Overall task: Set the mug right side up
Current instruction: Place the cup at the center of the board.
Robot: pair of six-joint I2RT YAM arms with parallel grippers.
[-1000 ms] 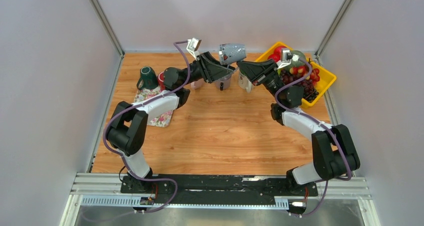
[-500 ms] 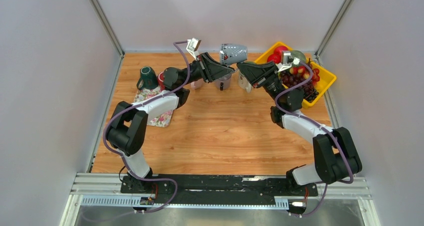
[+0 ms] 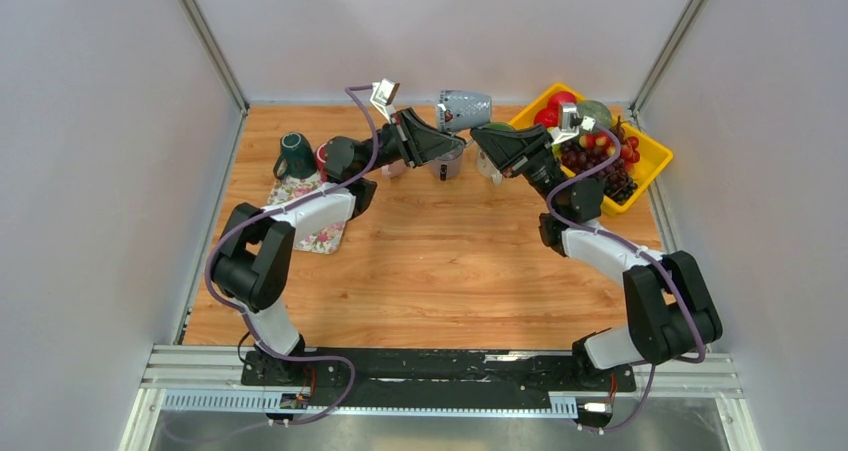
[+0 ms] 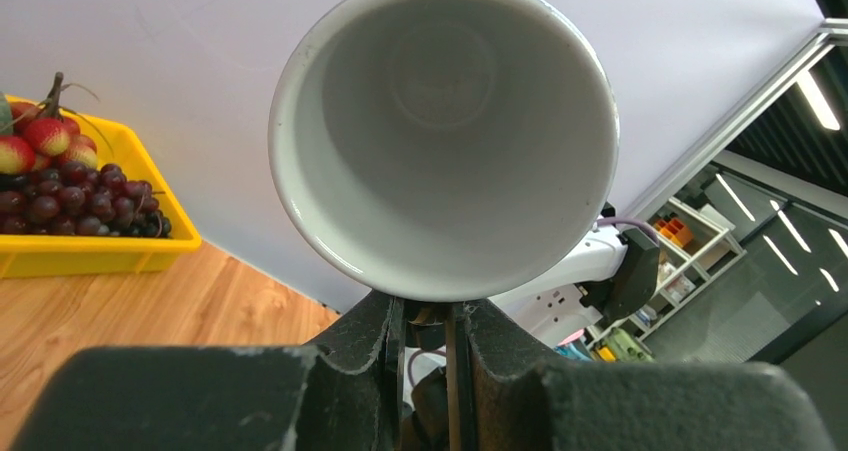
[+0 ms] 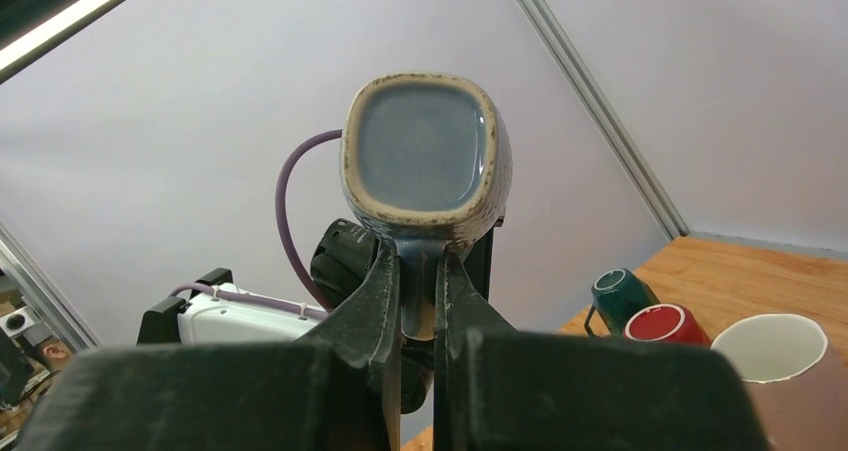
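A grey speckled mug hangs on its side in the air above the back of the table. The left wrist view looks into its white mouth. The right wrist view shows its blue-grey base and the handle below it. My left gripper holds the mug from the left, its fingers closed narrowly just under the rim. My right gripper comes from the right, its fingers pressed on either side of the handle.
A green mug and a red mug stand upside down by a floral cloth at the back left. Two more cups stand under the held mug. A yellow bin of fruit sits at the back right.
My right gripper has barely moved, still closed on the mug's handle. The mug and my left gripper have barely shifted.
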